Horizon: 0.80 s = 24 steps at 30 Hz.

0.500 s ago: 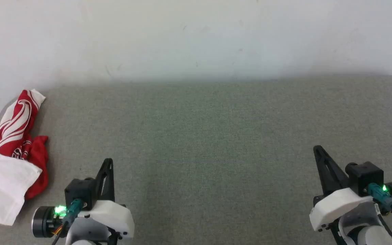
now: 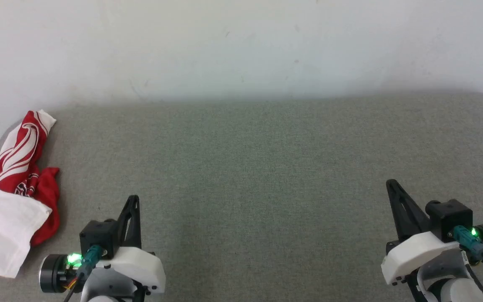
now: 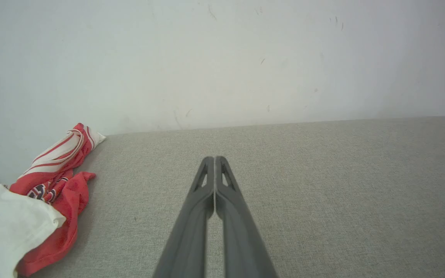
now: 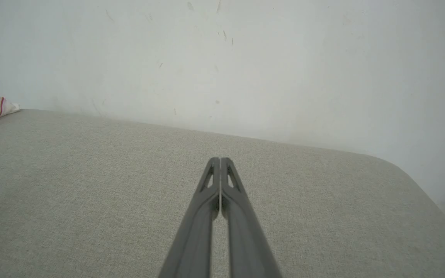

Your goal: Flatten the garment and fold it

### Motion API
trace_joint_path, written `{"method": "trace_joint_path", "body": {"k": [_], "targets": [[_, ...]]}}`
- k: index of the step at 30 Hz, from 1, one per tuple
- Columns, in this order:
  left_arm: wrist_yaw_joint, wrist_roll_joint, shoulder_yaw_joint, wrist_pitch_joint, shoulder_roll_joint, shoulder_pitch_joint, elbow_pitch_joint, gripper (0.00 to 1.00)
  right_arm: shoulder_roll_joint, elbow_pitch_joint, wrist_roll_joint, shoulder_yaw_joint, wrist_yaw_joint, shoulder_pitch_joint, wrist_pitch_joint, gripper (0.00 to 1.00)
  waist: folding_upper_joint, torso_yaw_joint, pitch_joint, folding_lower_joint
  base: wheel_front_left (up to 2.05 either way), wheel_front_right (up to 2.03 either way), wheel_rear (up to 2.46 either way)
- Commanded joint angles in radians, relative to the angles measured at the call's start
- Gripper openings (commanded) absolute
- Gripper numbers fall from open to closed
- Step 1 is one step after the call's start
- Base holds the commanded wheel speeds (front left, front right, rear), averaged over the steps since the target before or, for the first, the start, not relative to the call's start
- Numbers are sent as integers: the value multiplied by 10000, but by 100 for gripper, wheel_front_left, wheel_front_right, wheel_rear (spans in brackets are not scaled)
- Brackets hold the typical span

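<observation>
One garment (image 2: 15, 197) to deal with, a red jersey with white sleeves. It lies crumpled in a heap to the left of my left end effector (image 2: 133, 200), near it, and well apart from the right end effector (image 2: 390, 183). On the side nearer the left end effector's base a white sleeve is draped over the red body. Past its fingertips a striped red-and-white part trails toward the wall (image 2: 241, 50).

I judge it light, soft and limp. It will sag and bunch from any single hold, and a pinch into the heap could catch several layers at once. The striped trim or the sleeve's hem looks the surest place to take it, being thicker and easy to trace to a corner.

The heap sits at the left edge of the grey cloth-covered counter (image 2: 266, 167) — whether any of it hangs over, I can't tell. Both end effectors have their fingers pressed together with nothing between them, so the left one must spread before reaching.
</observation>
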Motion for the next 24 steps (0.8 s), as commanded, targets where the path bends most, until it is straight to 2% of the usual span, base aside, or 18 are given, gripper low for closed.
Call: {"method": "trace_joint_path", "body": {"k": [1, 3, 4, 24], "targets": [[-80, 66, -7, 1, -22, -134, -53, 0, 42, -66, -62, -9, -7, 62, 7, 0, 0, 0, 0, 0, 0, 0, 0], [-80, 66, -7, 1, -22, -134, -53, 0, 42, -66, -62, -9, -7, 62, 7, 0, 0, 0, 0, 0, 0, 0, 0], [0, 0, -4, -1, 0, 0, 0, 100, 0, 0, 1, -1, 0, 0, -1, 100, 0, 0, 0, 0, 0, 0, 0], [267, -149, -54, -339, -3, -91, 24, 100, -3, -136, 512, -166, -1, -2, -339, 100, 0, 54, 54, 0, 0, 0, 0]]}}
